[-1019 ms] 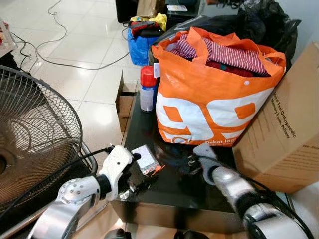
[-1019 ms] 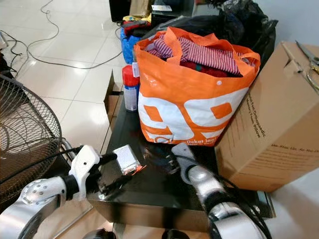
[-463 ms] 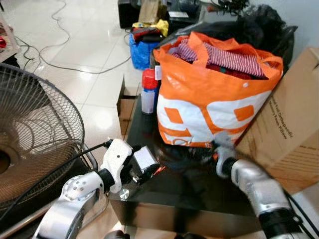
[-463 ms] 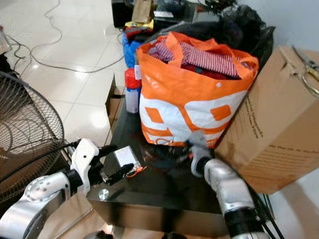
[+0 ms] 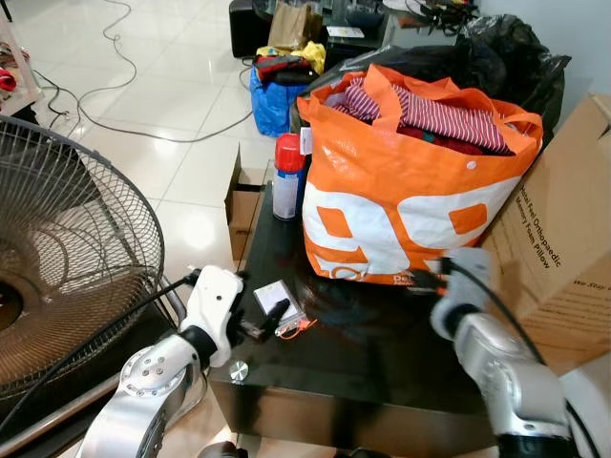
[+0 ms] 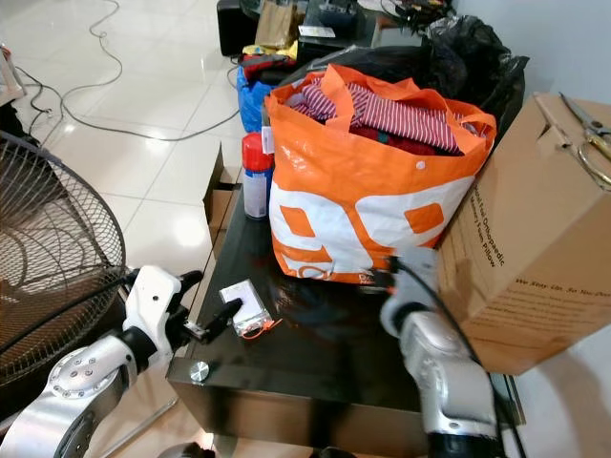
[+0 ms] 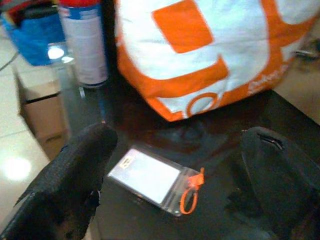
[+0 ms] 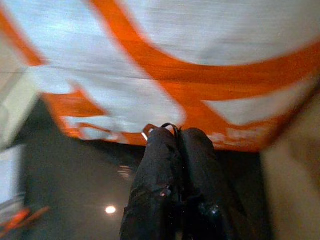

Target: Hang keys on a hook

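My right gripper [image 5: 427,279] is off the black table [image 5: 363,372], close to the lower right corner of the orange bag [image 5: 401,191]. Its fingers are shut, and a thin ring of the keys [image 8: 159,126] pokes out at their tips in the right wrist view. My left gripper [image 5: 265,322] hovers open at the table's near left corner. In the left wrist view its two fingers [image 7: 75,165] stand wide apart on either side of a clear card holder [image 7: 150,180] with an orange clip, which lies flat on the table.
A red-capped spray can [image 5: 284,176] stands on the table behind the card holder. A large cardboard box [image 5: 563,258] crowds the right side. A floor fan [image 5: 67,258] stands close on my left. A small open carton [image 5: 239,196] and cables lie on the tiled floor.
My right gripper has risen from the middle of the table and moved right, to the bag's lower corner. My left gripper has drawn back a little from the card holder.
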Tool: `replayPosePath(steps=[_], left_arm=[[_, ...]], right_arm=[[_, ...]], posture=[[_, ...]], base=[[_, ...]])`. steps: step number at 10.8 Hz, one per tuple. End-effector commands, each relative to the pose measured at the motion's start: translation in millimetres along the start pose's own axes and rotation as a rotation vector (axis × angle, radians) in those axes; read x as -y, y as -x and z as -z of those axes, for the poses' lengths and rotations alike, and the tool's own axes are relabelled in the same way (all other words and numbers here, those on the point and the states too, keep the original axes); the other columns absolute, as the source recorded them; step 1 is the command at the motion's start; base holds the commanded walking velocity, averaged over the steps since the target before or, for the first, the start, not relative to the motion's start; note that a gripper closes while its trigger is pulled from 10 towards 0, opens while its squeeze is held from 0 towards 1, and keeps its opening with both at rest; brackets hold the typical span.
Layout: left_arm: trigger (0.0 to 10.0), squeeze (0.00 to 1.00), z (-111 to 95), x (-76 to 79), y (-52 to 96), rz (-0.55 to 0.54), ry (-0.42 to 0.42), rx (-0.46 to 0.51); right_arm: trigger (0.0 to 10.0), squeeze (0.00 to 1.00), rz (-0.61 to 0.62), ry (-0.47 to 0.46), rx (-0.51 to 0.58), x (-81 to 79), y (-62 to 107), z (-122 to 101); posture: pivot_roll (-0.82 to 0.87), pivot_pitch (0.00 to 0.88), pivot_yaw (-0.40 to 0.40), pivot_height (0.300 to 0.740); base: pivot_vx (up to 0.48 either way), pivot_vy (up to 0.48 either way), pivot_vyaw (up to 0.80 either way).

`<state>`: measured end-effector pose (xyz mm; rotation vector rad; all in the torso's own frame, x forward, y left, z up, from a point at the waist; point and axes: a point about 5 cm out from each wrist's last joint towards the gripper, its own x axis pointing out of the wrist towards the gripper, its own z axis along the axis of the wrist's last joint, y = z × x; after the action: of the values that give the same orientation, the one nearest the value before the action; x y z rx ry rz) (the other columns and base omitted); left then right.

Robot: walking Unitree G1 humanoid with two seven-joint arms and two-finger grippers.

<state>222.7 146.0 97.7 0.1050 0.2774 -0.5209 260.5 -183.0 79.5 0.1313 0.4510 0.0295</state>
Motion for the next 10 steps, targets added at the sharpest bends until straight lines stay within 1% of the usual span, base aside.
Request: replayPosePath(steps=[1, 2, 3, 4, 5, 6, 10], left_arm=[[10.0, 0.88, -5, 0.1, 0.2, -0.023, -0.013, 0.026], [10.0, 0.76, -6, -1.6, 0.2, -0.054, -0.034, 0.031], [10.0, 0.22, -7, -4.3, -0.1, -0.110, -0.031, 0.051], [10.0, 0.06, -12, -6.8, -2.3, -0.161, -0.016, 0.079], [10.0, 0.04, -14, -6.8, -4.2, -0.177, -0.003, 0.094], [10.0, 0.04, -16, -6.7, -6.2, -0.180, -0.012, 0.098], [10.0, 0.04, -21, -9.8, -9.9, -0.204, -0.032, 0.110]], right_arm=[[0.0, 0.00, 0.018, 0.024, 0.036, 0.3, 4.1, -9], [0.0, 0.00, -0.005, 0.032, 0.059, -4.5, 7.6, -12], [0.0, 0.00, -0.044, 0.041, 0.103, -9.9, 10.1, -16], [6.7, 0.00, -0.073, 0.086, 0.154, -14.9, 12.5, -23], [10.0, 0.00, -0.071, 0.115, 0.190, -16.0, 13.0, -28], [10.0, 0.00, -0.062, 0.122, 0.232, -15.6, 13.3, -34], [10.0, 0.00, -0.024, 0.128, 0.253, -9.8, 8.3, -38]], posture=[[0.04, 0.000, -0.065, 0.740], [0.04, 0.000, -0.062, 0.740], [0.03, 0.000, -0.059, 0.740], [0.03, 0.000, -0.059, 0.740], [0.03, 0.000, -0.059, 0.740], [0.03, 0.000, -0.061, 0.740], [0.03, 0.000, -0.062, 0.740]], base=[[0.000, 0.000, 0.00], [0.000, 0.000, 0.00], [0.000, 0.000, 0.00], [0.000, 0.000, 0.00], [0.000, 0.000, 0.00], [-0.262, 0.000, 0.00], [-0.260, 0.000, 0.00]])
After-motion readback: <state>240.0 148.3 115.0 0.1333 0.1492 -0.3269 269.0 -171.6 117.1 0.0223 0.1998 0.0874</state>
